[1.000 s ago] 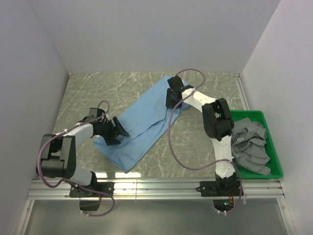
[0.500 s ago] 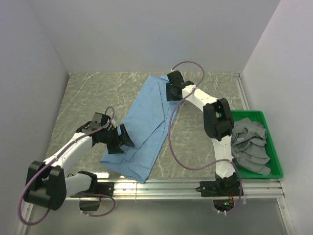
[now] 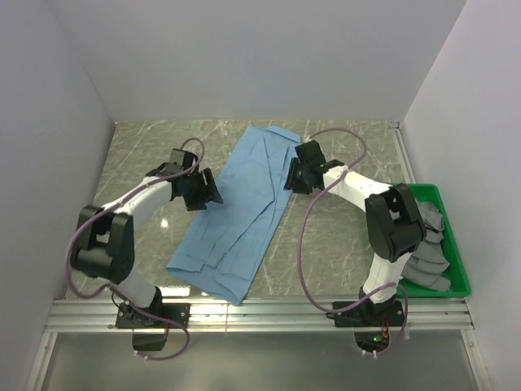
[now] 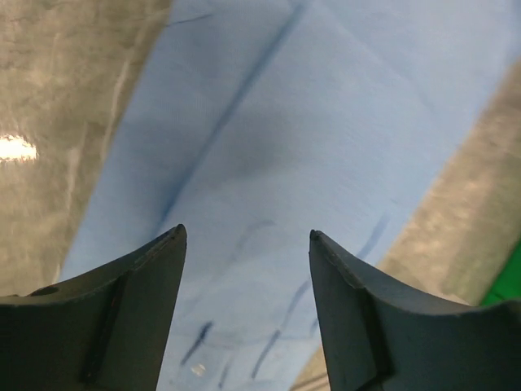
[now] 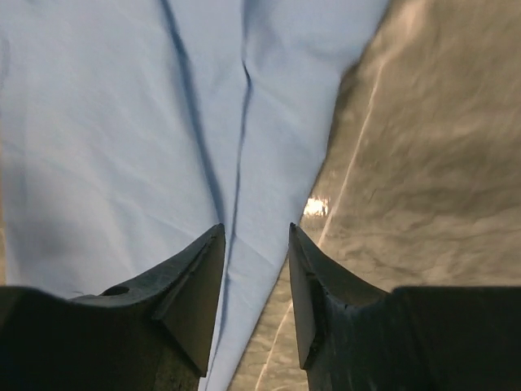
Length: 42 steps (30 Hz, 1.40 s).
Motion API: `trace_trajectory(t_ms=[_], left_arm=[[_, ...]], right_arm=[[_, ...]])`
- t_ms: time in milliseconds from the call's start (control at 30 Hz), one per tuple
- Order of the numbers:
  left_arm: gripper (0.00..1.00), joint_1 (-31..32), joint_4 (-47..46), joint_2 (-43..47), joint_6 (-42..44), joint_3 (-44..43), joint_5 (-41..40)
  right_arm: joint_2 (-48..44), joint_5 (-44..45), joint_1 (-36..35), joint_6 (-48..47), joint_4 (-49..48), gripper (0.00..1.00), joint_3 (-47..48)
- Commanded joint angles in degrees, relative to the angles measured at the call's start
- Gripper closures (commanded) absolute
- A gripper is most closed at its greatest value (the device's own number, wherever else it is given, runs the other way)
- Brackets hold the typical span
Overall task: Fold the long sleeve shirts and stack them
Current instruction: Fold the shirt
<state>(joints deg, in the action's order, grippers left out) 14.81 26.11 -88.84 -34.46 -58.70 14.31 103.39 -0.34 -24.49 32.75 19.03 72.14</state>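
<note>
- Light blue cloth, the long sleeve shirt [image 3: 244,204], lies flat along the marbled table [image 3: 146,155] in the top view. It forms a long narrow strip, running from the far middle down toward the near left.
- In the same view the left gripper [image 3: 215,195] sits at the strip's left edge, about halfway along, pointing inward over the cloth.
- The right gripper [image 3: 290,177] sits at the opposite, right edge, nearer the far end, so the shirt lies between the two.
- A green tray [image 3: 457,244] stands at the right, well apart from the shirt, with crumpled grey cloth [image 3: 423,252] inside.
- In the left wrist view the left gripper [image 4: 248,236] is spread wide, with nothing between its dark fingers [image 4: 122,309].
- The shirt [image 4: 326,122] fills the gap and stretches ahead, showing a long crease and darker fold lines. Bare table [image 4: 73,81] shows at the left, and a corner of the tray [image 4: 509,281] at the right edge.
- In the right wrist view the right gripper [image 5: 256,232] is parted only narrowly and holds nothing.
- The shirt [image 5: 106,122] lies below and ahead, a seam running straight into the gap. Its edge falls just right of the fingers [image 5: 326,301], with table [image 5: 440,122] beyond.
- Neither gripper's tips touch the cloth.
</note>
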Motion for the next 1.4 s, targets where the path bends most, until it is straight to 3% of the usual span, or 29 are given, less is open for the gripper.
trace_trajectory(t_ms=[0, 233, 400, 567, 733, 967, 1067, 1167, 1367], left_arm=[[0.33, 0.0, -1.4, -4.8, 1.6, -2.2, -2.1], [0.38, 0.0, -1.4, -8.0, -3.1, 0.5, -2.1], [0.44, 0.0, -4.7, -7.3, -7.9, 6.3, 0.0], [0.45, 0.1, -13.0, -6.3, -16.1, 12.1, 5.2], [0.43, 2.2, -20.5, -7.1, -24.4, 13.1, 8.8], [0.32, 4.3, -19.3, -6.6, -25.6, 6.8, 6.4], [0.23, 4.3, -15.1, -1.9, -23.2, 5.4, 0.9], [0.15, 4.3, -9.1, 3.7, -19.9, 5.0, -4.1], [0.13, 4.4, 1.8, 14.6, -13.2, 9.9, -8.9]], right_arm=[[-0.1, -4.7, 0.0, 7.6, -7.2, 0.56, -3.5], [7.9, -5.6, 0.1, 9.6, -9.2, 0.56, -1.7], [15.1, -3.1, 0.8, 6.5, -4.8, 0.55, 5.9], [24.1, -4.2, 2.7, 5.3, 5.2, 0.53, 19.4], [25.3, -6.9, 3.0, 2.0, 7.3, 0.52, 21.9], [15.3, -3.9, 3.5, -0.4, 2.0, 0.49, 14.9], [8.4, -1.4, 3.6, -1.1, 1.1, 0.46, 10.1], [1.3, 0.3, 3.5, -0.7, 2.1, 0.35, 4.3], [-12.2, -2.2, 2.8, 1.3, 3.2, 0.34, -11.5]])
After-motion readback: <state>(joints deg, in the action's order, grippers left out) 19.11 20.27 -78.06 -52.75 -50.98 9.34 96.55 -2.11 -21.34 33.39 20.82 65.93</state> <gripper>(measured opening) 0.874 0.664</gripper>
